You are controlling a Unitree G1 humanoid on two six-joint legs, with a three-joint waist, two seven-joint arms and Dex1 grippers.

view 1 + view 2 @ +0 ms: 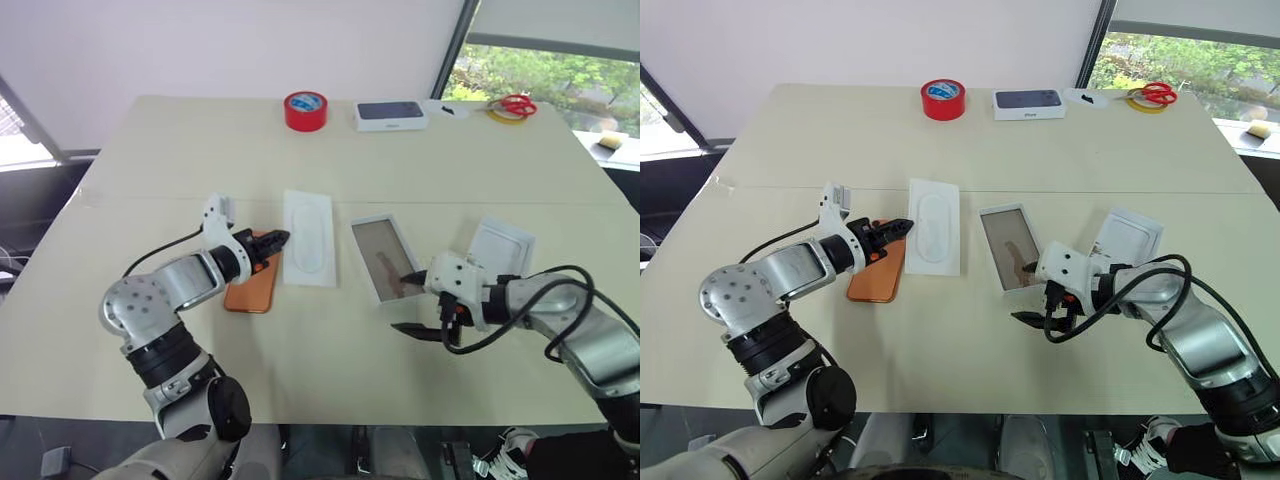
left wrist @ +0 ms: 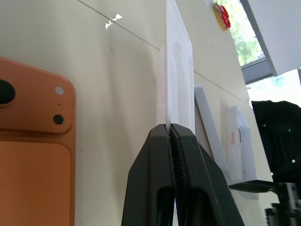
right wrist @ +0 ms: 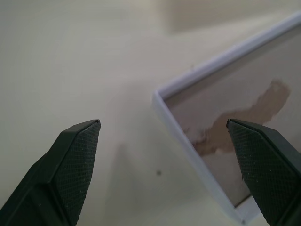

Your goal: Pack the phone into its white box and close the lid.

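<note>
We see the left gripper [image 1: 283, 238], jaws pressed together, at mid-frame over the phone [image 1: 250, 288]; a flat white card [image 1: 308, 238] separates it from the white box [image 1: 385, 258], where the right gripper [image 1: 410, 302] hovers spread.

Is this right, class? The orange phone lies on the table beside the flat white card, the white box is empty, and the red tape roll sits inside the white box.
One detail is wrong. The red tape roll sits at the table's far edge, not inside the white box, as the left eye view shows. The phone does lie beside the flat white card, and the box is empty.
</note>
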